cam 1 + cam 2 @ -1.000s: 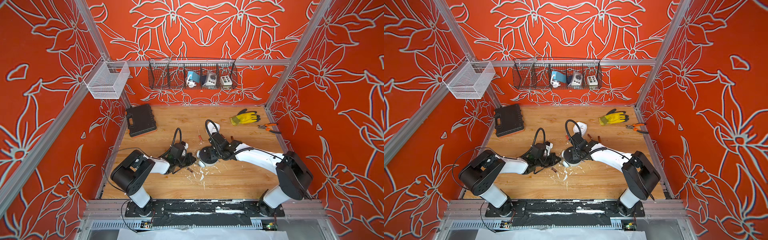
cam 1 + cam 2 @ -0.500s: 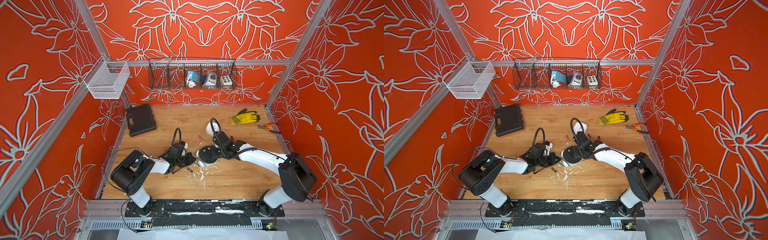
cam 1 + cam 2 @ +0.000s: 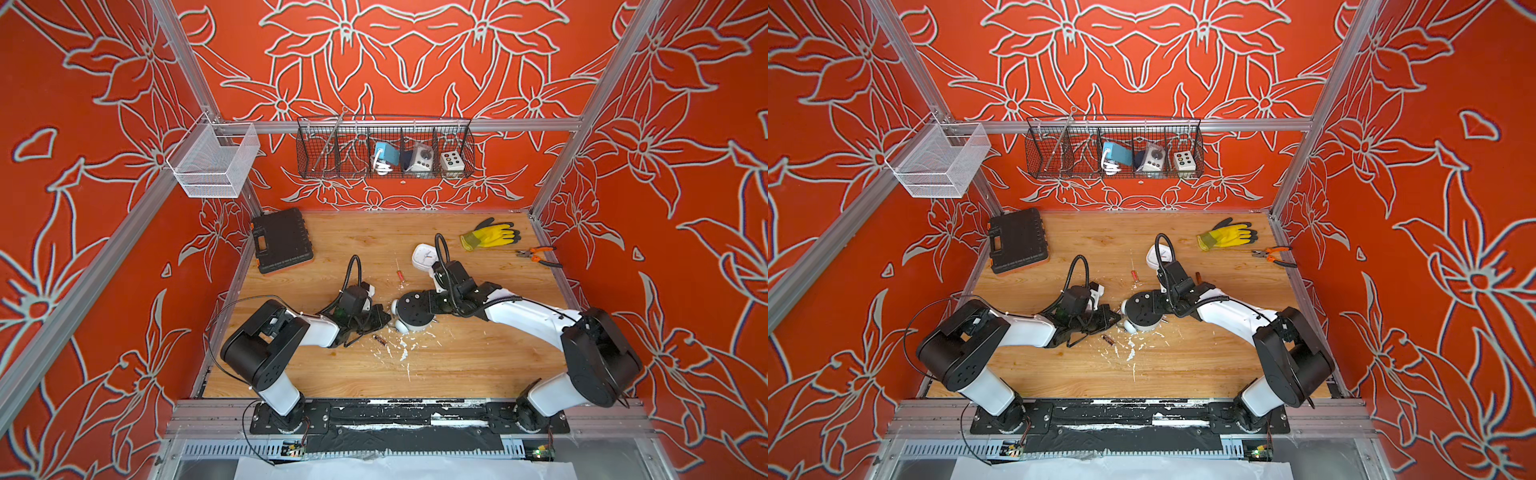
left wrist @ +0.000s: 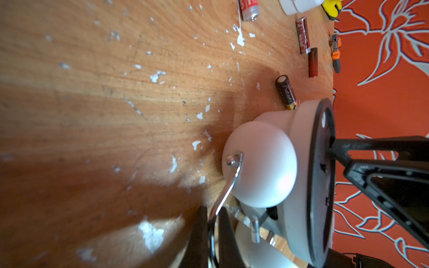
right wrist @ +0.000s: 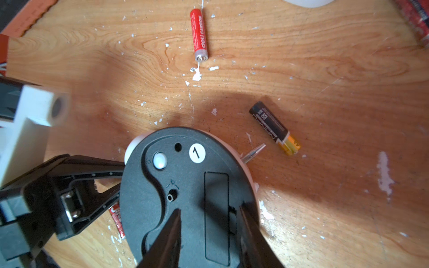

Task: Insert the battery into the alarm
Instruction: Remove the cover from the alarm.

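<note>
Nearby, black battery (image 5: 274,127) lies outside right pincer (image 5: 209,208)

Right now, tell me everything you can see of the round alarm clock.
The alarm clock lies face down on the wooden table: round white plastic body, black back. The back carries a white knob, a sticker marked 1 and a battery cover that looks shut. Two white bells and a metal foot stick out. The left gripper pinches its wire handle; the open right gripper straddles the cover.
</note>
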`<state>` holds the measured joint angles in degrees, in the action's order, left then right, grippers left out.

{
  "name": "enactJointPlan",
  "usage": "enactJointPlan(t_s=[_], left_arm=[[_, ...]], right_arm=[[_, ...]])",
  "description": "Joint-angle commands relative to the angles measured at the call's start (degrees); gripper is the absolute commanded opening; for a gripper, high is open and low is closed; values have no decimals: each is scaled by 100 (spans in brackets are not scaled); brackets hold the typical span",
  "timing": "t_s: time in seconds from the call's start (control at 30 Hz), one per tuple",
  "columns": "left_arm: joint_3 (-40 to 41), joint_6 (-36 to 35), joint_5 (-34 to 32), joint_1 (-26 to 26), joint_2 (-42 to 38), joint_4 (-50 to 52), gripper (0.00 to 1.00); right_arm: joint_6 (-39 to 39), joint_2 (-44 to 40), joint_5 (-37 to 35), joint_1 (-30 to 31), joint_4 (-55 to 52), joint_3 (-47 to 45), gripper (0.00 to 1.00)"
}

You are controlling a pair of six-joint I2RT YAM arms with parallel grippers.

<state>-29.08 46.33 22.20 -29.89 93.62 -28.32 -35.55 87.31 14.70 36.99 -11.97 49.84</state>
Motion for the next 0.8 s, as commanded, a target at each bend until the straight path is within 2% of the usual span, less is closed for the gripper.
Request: enactJointPlan(t_s=[0.0,0.53,0.63,0.77], left_arm=[[-97,-147,31,-99,183,335,0],[-128,-185,-29,-88,158,430,0],[-127,-193,-38,-97,158,445,0],[-140,-194,-34,-90,158,450,0]], right_arm=[[-224,240,1329,165,224,-290,40],[-507,19,1829,-149,837,-552,38],[-532,-8,1894,-204,911,-590,35],[-533,14,1897,-260,924,-620,26]])
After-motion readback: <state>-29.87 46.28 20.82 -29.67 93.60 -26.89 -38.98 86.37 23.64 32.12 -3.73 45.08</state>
